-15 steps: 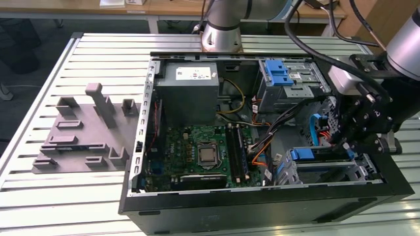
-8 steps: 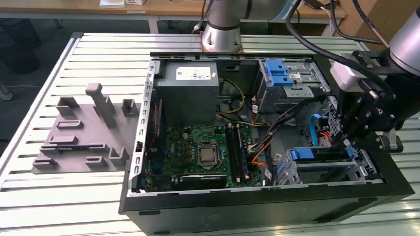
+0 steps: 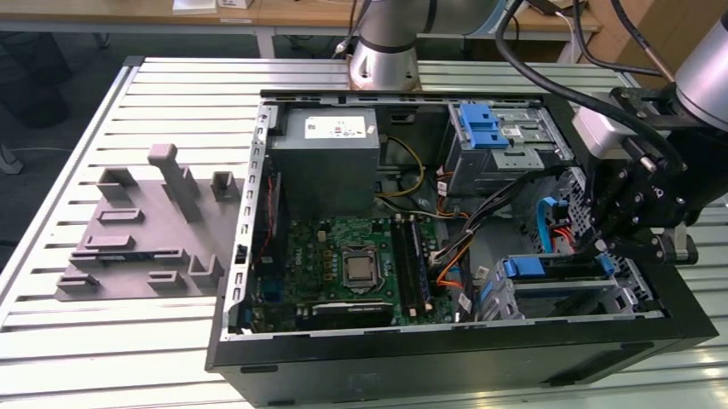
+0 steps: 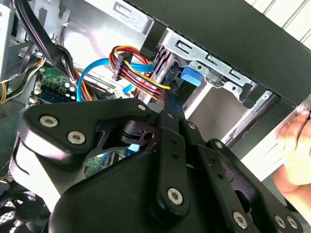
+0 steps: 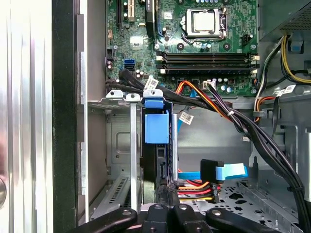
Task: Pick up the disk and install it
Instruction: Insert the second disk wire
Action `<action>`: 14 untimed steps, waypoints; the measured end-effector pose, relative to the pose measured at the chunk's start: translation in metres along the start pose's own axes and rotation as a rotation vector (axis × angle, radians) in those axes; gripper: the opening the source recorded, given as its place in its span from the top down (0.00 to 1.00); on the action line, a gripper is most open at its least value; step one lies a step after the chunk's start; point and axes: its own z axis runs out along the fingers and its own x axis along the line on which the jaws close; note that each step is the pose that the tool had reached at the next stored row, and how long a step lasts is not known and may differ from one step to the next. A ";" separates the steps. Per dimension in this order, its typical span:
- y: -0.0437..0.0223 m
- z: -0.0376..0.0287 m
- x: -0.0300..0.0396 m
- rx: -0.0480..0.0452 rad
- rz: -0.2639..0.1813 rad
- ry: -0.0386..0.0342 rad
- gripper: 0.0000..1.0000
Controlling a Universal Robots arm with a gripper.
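exterior view shows the gripper lowered inside the open computer case, at the case's end toward the exterior view's right, with its black linkage hanging just above the drive cage. the disk, seen edge-on with its blue plastic frame, stands in that cage directly below and a little toward the exterior view's left of the fingertips. whether the fingers are clenched on it or released cannot be told from any of the pictures.

first wrist view looks down past the gripper's black links at the disk standing on edge in its slot, its blue frame tab uppermost, close ahead of the fingertips. a metal divider of the cage runs just beside the disk. a blue data cable and a red, yellow and black power connector lie near the fingertips on the other side of the disk. beyond the disk is the motherboard.

second wrist view shows the gripper's links in front, with coloured power wires and the blue frame tab in the cage just past them. a person's hand rests outside the case wall, well apart from the gripper.
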 end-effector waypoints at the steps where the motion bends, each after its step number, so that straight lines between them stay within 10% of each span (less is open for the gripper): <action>1: 0.0000 -0.0001 0.0000 0.0000 0.000 0.0000 0.89; 14: 0.0048 -0.0001 0.0002 0.0000 0.000 0.0000 0.89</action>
